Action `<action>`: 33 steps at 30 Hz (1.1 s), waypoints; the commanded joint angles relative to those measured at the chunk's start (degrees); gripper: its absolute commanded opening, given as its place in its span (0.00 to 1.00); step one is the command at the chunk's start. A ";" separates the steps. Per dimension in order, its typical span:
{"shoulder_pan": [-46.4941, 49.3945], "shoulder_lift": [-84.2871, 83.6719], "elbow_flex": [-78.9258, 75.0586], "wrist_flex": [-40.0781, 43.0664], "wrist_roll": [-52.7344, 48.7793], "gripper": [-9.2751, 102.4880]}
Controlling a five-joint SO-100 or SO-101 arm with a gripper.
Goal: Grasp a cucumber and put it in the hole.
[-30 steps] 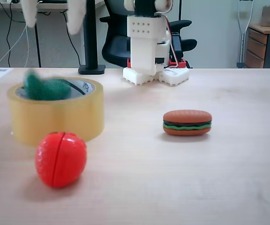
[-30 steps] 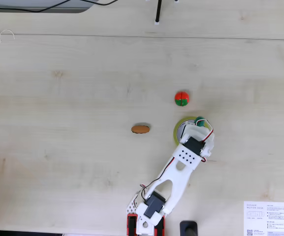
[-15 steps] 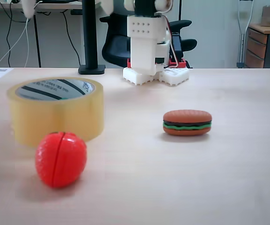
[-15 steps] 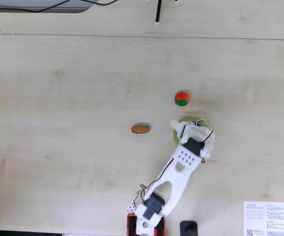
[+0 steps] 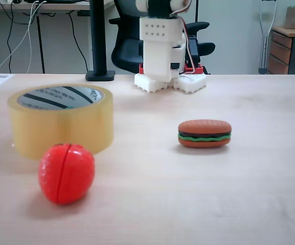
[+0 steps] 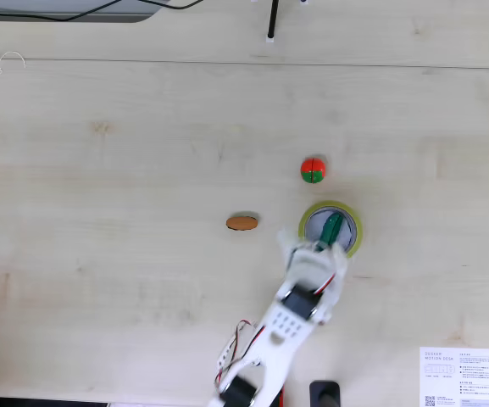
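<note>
In a fixed view at table height, the yellowish tape roll (image 5: 60, 119) stands flat on the pale wooden table (image 5: 249, 173) at about nine o'clock from the picture's middle. Its round hole (image 5: 60, 97) opens upward, with the white, black-striped core showing inside the rim. From this low angle nothing rises above the rim. A red toy tomato (image 5: 66, 173) sits just in front of the roll, at seven o'clock, near it but not clearly touching. A toy burger (image 5: 204, 133) lies well apart at three o'clock. The white arm's base (image 5: 168, 76) stands at the far edge at twelve o'clock, with an office chair (image 5: 132, 46) behind it.

In a fixed view from above, the tape roll (image 6: 349, 219) lies at about four o'clock from the picture's middle. The dark green cucumber (image 6: 331, 229) lies inside the hole (image 6: 343, 231), tilted, its lower end toward the arm. The tomato (image 6: 313, 170) is near the roll at its eleven o'clock, and the burger (image 6: 242, 223) lies apart at its nine o'clock. The arm (image 6: 288, 318) reaches up from six o'clock, and the gripper (image 6: 305, 251) is at the roll's seven o'clock edge. It is blurred, but its fingers are parted wide; the cucumber appears free of them. A printed sheet (image 6: 464, 377) lies at the table's five o'clock corner.
</note>
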 commanded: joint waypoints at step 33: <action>-13.45 56.51 52.82 1.05 7.12 0.15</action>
